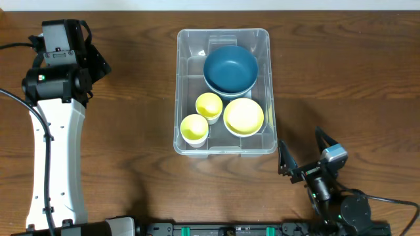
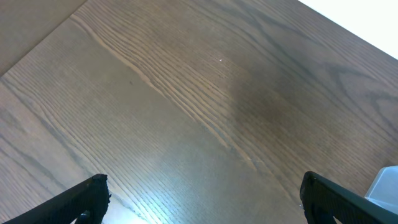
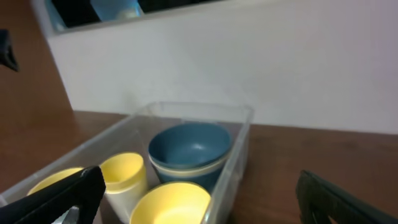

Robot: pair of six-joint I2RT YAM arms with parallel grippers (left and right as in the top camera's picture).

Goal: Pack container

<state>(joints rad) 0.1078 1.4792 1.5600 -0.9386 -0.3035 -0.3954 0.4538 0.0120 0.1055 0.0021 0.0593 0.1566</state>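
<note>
The clear plastic container [image 1: 190, 46] sits at the table's middle back. It holds a blue bowl [image 1: 230, 68] stacked on a pale one, a yellow bowl [image 1: 243, 116] and two small yellow cups [image 1: 209, 105] [image 1: 194, 128]. My right gripper [image 1: 303, 152] is open and empty, just off the container's near right corner. In the right wrist view the container [image 3: 239, 146], blue bowl [image 3: 189, 149], yellow bowl [image 3: 169, 204] and a cup [image 3: 123, 169] show ahead of the open fingers [image 3: 202, 196]. My left gripper [image 2: 202, 199] is open over bare wood at the far left, hidden under its arm in the overhead view.
The left arm [image 1: 56, 118] stretches along the table's left side. A corner of the container [image 2: 385, 183] shows at the right edge of the left wrist view. A white wall [image 3: 249, 56] stands behind the table.
</note>
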